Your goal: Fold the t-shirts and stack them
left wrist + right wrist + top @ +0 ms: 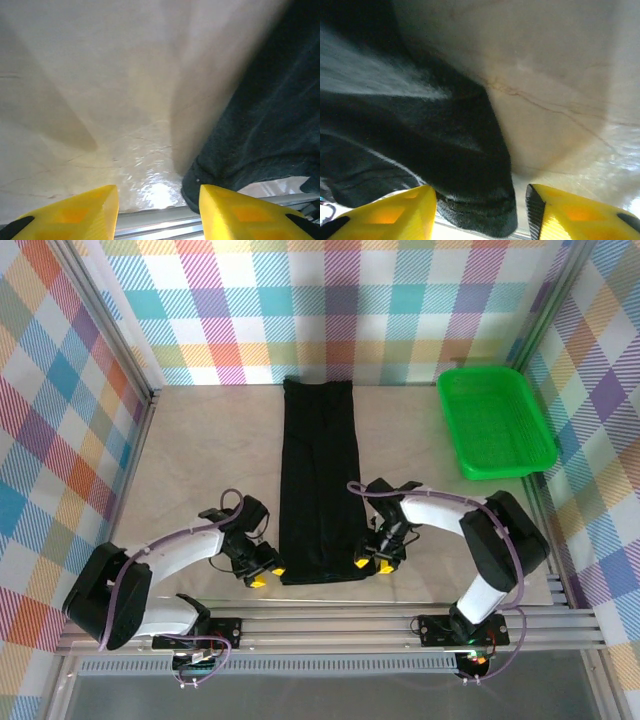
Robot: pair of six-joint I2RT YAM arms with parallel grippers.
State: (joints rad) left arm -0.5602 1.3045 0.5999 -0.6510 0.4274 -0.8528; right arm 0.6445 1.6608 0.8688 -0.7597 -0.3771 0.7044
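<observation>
Yellow fingers [80, 210] of my left end effector [157, 200] are standing partly apart and gripping nothing. Bare tabletop [125, 75] is showing in the gap, and a near corner of the black t-shirt [260, 125] is lying just off the inner face of one finger. My right end effector [481, 200] is also standing partly apart, but here the shirt's other near corner is sitting between the fingers, thick with several layers. It is lying close against one finger and clear of the other, and I am not yet pinching it.

Outward from both, the t-shirt is stretching away from me as a long narrow strip, flat on the tabletop. The green basket [492, 420] is sitting well beyond my right end effector, off to its outer side.

As I judge it, I am setting up the crosswise fold: taking both near corners and carrying them to the far end. To do it well, I am wanting the left end effector shifted inward until its corner is sitting between the fingers. Then both should be going low, so that a finger is sliding under every layer. I should be closing both together, lifting level and travelling at one pace, so the strip is not skewing or shedding an inner layer. The rail [150, 220] is lying close by my fingertips, so I am minding not to snag it.
</observation>
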